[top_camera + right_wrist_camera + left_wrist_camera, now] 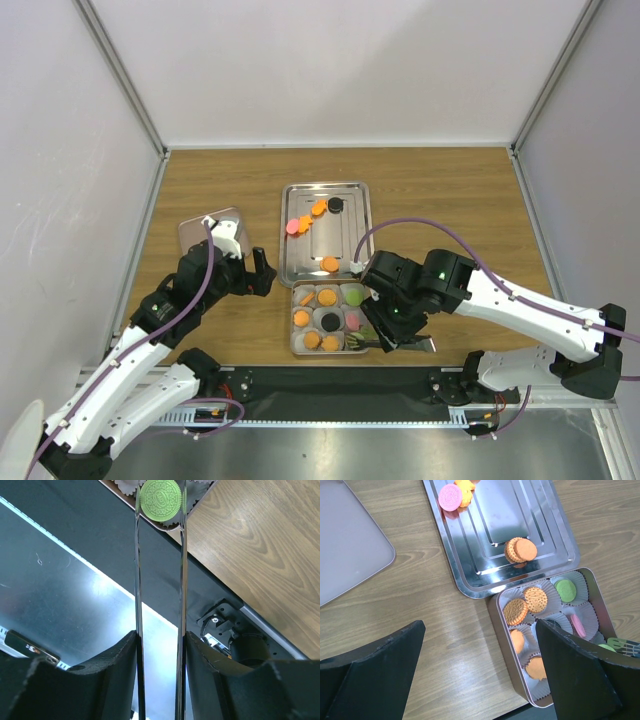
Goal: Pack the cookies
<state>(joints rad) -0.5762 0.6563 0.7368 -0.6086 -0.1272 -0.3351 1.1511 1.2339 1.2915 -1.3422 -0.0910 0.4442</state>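
— What's in the box (504,630)?
— Nine paper cups (590,611), with cookies (327,296) at each: five orange, two green, one black, one pink.
— And the tray (345,235)?
— From above I count five: three orange, one pink, one black.
— The grippers?
— The left gripper (480,630) gapes wide, holding nothing, left of the box. The right gripper (159,485) holds metal tongs with a green cookie (160,496) between their tips at the near right corner cup. Pinched or loose, I cannot tell.
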